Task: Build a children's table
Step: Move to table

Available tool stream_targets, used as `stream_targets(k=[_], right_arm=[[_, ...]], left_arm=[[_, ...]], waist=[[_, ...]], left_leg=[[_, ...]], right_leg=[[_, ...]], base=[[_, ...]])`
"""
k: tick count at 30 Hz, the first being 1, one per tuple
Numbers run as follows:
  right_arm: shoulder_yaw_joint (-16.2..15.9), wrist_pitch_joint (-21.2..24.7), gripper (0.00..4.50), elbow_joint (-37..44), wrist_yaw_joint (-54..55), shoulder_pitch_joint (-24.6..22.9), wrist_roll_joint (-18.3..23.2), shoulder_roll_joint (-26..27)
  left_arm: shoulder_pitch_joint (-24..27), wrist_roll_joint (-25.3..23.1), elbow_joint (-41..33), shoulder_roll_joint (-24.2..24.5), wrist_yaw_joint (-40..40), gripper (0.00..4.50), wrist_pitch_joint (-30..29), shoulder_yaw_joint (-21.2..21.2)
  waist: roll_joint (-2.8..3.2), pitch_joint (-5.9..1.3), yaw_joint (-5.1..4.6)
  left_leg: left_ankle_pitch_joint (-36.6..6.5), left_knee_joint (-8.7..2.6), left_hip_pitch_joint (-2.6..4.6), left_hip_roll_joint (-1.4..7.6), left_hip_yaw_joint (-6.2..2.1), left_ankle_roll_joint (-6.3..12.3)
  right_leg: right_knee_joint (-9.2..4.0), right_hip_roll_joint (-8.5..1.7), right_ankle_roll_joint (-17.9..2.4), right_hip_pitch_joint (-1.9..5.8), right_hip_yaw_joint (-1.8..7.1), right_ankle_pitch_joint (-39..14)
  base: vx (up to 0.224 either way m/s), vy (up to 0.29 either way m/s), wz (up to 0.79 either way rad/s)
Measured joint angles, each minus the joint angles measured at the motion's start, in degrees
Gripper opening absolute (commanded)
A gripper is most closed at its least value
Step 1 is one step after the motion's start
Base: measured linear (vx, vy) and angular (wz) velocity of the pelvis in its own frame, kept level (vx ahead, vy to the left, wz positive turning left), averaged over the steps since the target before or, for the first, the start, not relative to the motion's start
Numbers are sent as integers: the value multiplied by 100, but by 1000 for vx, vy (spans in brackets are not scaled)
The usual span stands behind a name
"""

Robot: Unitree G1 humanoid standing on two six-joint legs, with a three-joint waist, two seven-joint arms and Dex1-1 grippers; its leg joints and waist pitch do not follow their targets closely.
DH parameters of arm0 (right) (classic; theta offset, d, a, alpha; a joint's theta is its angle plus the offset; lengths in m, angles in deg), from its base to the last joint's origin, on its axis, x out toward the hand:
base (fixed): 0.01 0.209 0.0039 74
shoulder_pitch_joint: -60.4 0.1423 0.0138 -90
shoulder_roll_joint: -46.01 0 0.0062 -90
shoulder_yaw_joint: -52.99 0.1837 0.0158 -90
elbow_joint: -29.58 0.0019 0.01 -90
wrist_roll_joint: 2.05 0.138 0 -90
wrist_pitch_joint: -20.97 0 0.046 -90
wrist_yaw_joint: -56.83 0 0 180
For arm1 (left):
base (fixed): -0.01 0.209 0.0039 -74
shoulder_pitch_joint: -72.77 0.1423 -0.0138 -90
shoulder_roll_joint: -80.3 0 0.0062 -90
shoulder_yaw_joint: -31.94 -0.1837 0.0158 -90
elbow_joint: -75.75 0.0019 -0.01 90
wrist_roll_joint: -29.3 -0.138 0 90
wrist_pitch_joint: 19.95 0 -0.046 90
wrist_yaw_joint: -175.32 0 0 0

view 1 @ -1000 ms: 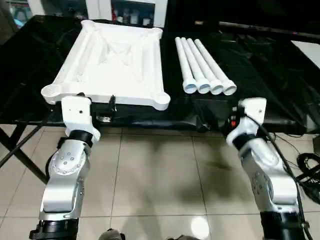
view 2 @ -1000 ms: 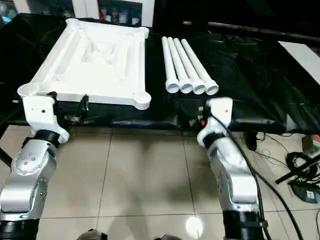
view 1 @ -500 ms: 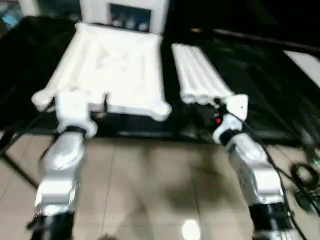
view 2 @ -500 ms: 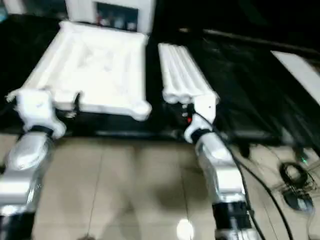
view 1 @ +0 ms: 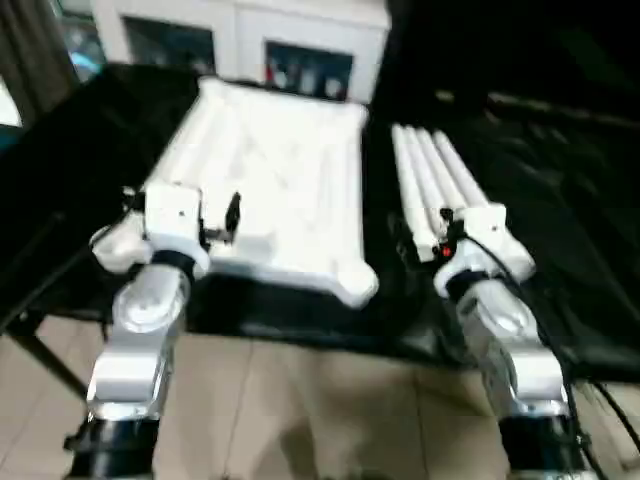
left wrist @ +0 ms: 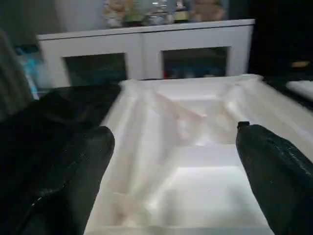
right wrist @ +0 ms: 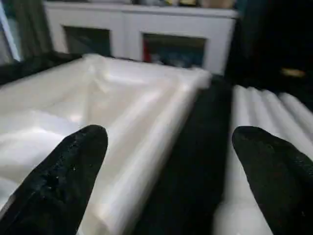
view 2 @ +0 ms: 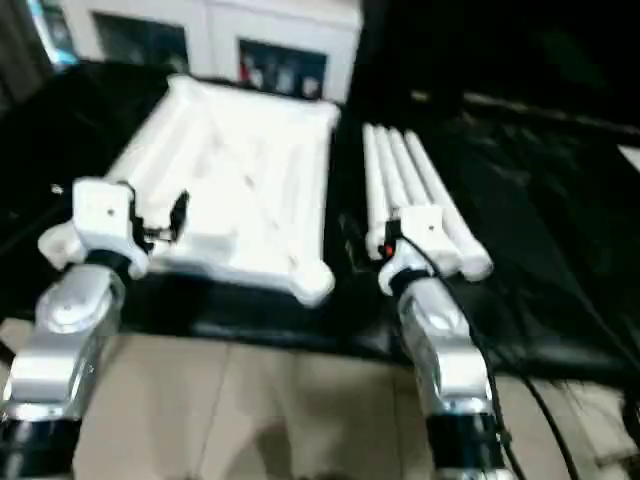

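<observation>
The white tabletop (view 1: 285, 180) lies underside up on the black-draped work table (view 1: 560, 190), with a rounded socket at each corner. Right of it, several white tube legs (view 1: 428, 180) lie side by side. My left gripper (left wrist: 171, 161) hovers over the tabletop's near left corner, open wide with nothing between its black fingers (left wrist: 63, 181). My right gripper (right wrist: 166, 166) is also open and empty. It hangs above the dark gap between the tabletop (right wrist: 98, 112) and the legs (right wrist: 264, 112), at the legs' near ends.
A white cabinet with glass doors (view 1: 240, 45) stands behind the work table. The table's front edge (view 1: 300, 330) runs just below my wrists, with tiled floor (view 1: 300, 420) under it. A black frame leg (view 1: 35, 335) slants at the left.
The camera has tilted and shifted. Both arms have risen from the table's front edge and reached forward, the left over the tabletop's corner, the right over the legs' near ends.
</observation>
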Motion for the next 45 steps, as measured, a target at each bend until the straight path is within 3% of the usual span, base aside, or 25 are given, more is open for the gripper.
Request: stream_targets(k=[1,3,4,7,8,9,10,12,13,14,16,17,18,20,22,23,24,25,27,29,31,32,36,44,45], right_arm=[[-62,18,450,-19,11,-16,-2,97],[-243,49,450,24,17,-24,-5,148],[-242,62,450,26,28,-41,-12,128],[-223,110,450,205,17,-150,4,76],[-217,115,450,224,16,-194,5,58],[-205,120,450,233,17,-211,1,-12],[-157,128,450,232,23,-246,-9,-89],[-7,188,450,220,47,-348,-44,-167],[60,220,450,249,57,-363,-46,-189],[93,277,450,310,71,-354,-43,-216],[90,332,450,412,65,-332,-27,-271],[86,374,450,471,39,-290,-5,-309],[62,409,450,482,15,-251,8,-310],[-165,532,450,545,-88,-166,72,-227],[-172,573,450,571,-162,-137,67,-321],[-175,597,450,571,-201,-120,55,-385],[-175,625,450,570,-239,-128,35,-420],[-174,650,450,570,-253,-148,27,-425],[-169,680,450,538,-255,-175,-4,-459],[-323,779,450,485,-255,-50,-12,-275],[-550,829,450,486,-307,-2,-13,-253],[-613,921,450,485,-366,1,-13,-320],[-626,1219,450,376,-536,-3,18,-429],[-742,1577,450,594,-2045,352,477,-1514],[-745,1569,450,644,-2268,387,524,-1658]], left_arm=[[59,-1,4,48,-26,449,-1,39],[88,-2,70,124,-27,449,-27,169],[89,-1,65,130,-29,449,-25,187],[89,8,52,92,-59,449,-22,182],[85,18,40,70,-98,449,-18,127],[82,34,33,25,-111,449,-10,80],[81,57,31,-71,-118,449,-10,5],[116,105,21,-218,-160,449,-10,-271],[125,110,3,-236,-159,449,-9,-299],[169,111,-40,-259,-148,449,-7,-283],[275,109,-75,-305,-129,449,-7,-239],[296,105,-91,-337,-86,449,-7,-236],[326,103,-106,-341,-51,449,-6,-211],[449,67,-101,-275,62,449,8,5],[487,0,-121,-255,123,449,9,16],[511,-37,-178,-248,156,449,9,4],[534,-70,-239,-245,168,449,8,-14],[560,-84,-309,-251,182,449,8,-23],[566,-96,-461,-339,215,449,0,-92],[662,-44,-454,-215,216,449,-53,83],[665,-48,-426,-51,199,449,-127,226],[644,-3,-439,50,95,449,-141,260],[622,207,-453,336,-452,449,-230,213],[-92,680,-135,1381,-2491,449,107,-231],[-95,862,-155,1488,-2943,449,96,-311]], waist=[[74,29,-27],[37,20,-105],[37,6,-104],[-178,-28,-85],[-324,-51,-98],[-449,-79,-91],[-378,-41,-9],[-354,-8,169],[-347,-16,144],[-356,-22,148],[-247,-39,142],[-50,-51,125],[60,-15,100],[-75,-52,-98],[-136,-87,-124],[-201,-109,-142],[-221,-103,-181],[-249,-96,-194],[-235,-95,-333],[-200,-78,-401],[-234,-76,-376],[-258,-89,-281],[-183,-42,-1],[-24,23,96],[82,39,116]], left_leg=[[6,51,26,15,6,65],[-77,-4,115,-74,5,164],[-88,-74,182,-64,59,174],[-129,-401,631,66,851,87],[-189,-444,814,66,1199,6],[-303,-365,925,63,1321,-69],[-451,-180,928,63,1193,-2],[-541,465,736,-252,580,138],[-492,688,488,-376,358,67],[-401,714,181,-458,209,-44],[-180,276,-208,-347,85,-101],[236,-283,-310,-141,54,94],[725,-309,-312,-4,11,201],[558,-224,-328,-94,15,299],[557,-186,-330,-144,12,296],[560,-213,-330,-224,1,271],[568,-239,-320,-243,-20,245],[589,-289,-332,-255,-60,207],[667,-395,-444,-218,-322,233],[720,-446,-420,-18,-462,201],[743,-454,-375,44,-445,157],[716,-453,-364,94,-315,113],[578,-522,-175,273,158,-48],[649,-521,-159,359,320,-189],[651,-516,-166,356,331,-187]], right_leg=[[197,-34,-96,-40,-81,-139],[841,-122,-266,-269,-90,-352],[925,-113,-204,-359,-114,-365],[666,-354,-243,-623,-260,-251],[366,-461,-376,-641,-217,-218],[394,-396,-221,-576,-22,79],[446,-225,-176,-514,182,9],[367,117,-252,-336,574,-36],[286,132,-274,-250,552,-51],[191,160,-297,-147,513,-77],[107,263,-298,33,366,-177],[97,413,-268,126,191,-268],[141,450,-243,180,44,-363],[562,158,-230,5,-75,-496],[586,-60,96,-211,108,-300],[320,-260,340,-338,282,-172],[283,-344,431,-401,332,-56],[236,-370,374,-386,267,-28],[85,-377,100,-316,-169,10],[131,-250,-485,-296,-398,-48],[260,-213,-458,-313,-384,-105],[247,-214,-95,-311,-384,-56],[245,-289,-61,-348,-432,-57],[155,-298,-14,-329,-330,88],[146,-297,-17,-340,-313,94]], base=[[144,133,11],[157,92,12],[167,55,1],[177,-25,-35],[253,-111,-43],[253,-111,-43],[285,-88,-45],[251,-60,-55],[220,-36,-29],[216,-16,1],[212,-13,3],[182,67,7],[182,67,7],[194,74,2],[137,65,-1],[-66,93,-17],[-66,93,-17],[-65,-25,5],[-43,-107,43],[-43,-193,24],[-62,-196,6],[-84,-157,0],[-87,-86,-12],[-24,6,1],[-3,55,-8]])
